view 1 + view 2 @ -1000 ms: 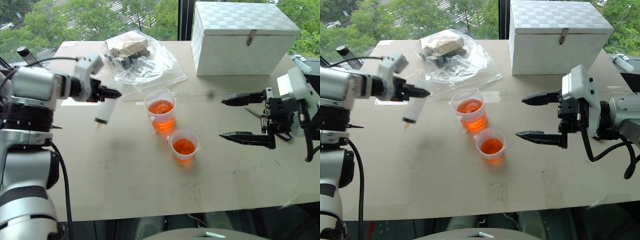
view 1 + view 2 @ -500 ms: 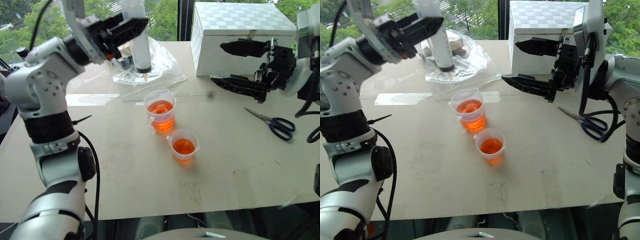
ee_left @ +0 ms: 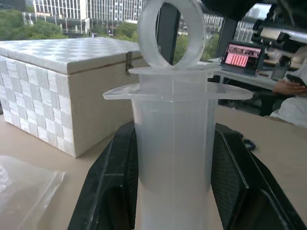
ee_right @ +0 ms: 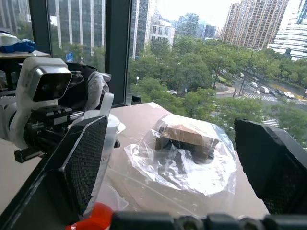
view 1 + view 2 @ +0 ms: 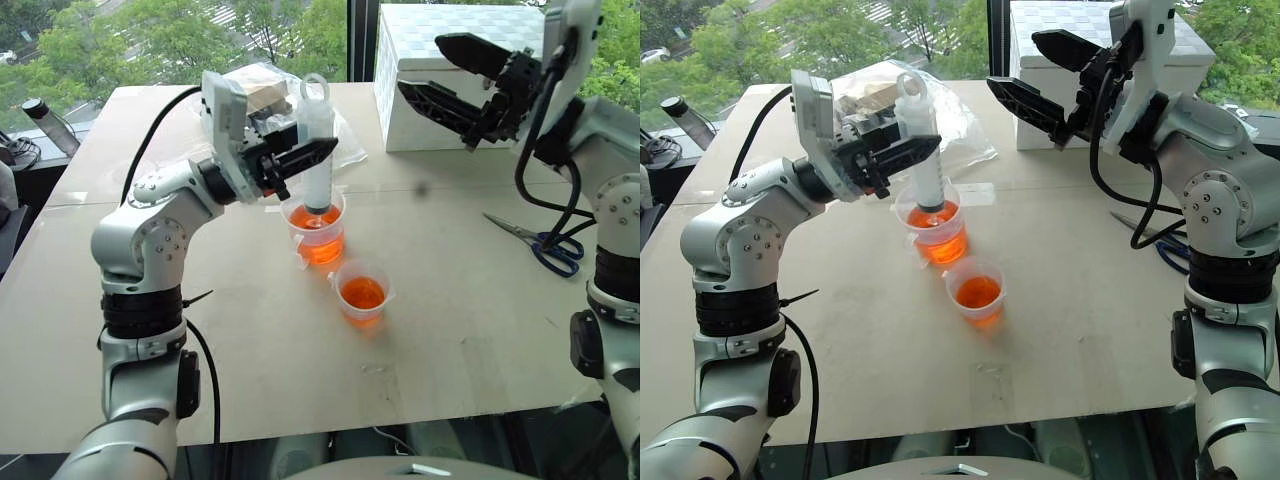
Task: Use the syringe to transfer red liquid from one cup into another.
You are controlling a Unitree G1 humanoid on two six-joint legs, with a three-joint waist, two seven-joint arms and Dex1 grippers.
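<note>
The clear syringe (image 5: 318, 150) stands upright with its white ring end on top. Its lower end sits inside the mouth of the taller cup (image 5: 319, 236), at the surface of the red liquid (image 5: 320, 218). My left gripper (image 5: 305, 157) is shut on the syringe barrel, and the black fingers (image 3: 109, 191) clasp it from both sides. The smaller cup (image 5: 363, 295) stands just in front and to the right, also holding red liquid. My right gripper (image 5: 420, 65) hangs open in the air to the right of the syringe, above the table, with nothing between its fingers.
A white checkered box (image 5: 440, 135) stands at the back right behind the right gripper. Blue-handled scissors (image 5: 550, 248) lie on the table at the right. A clear plastic bag (image 4: 184, 153) with items lies at the back behind the cups.
The left arm has swung right and up, carrying the syringe from the left of the cups into the taller cup. The open right gripper has risen and moved left.
</note>
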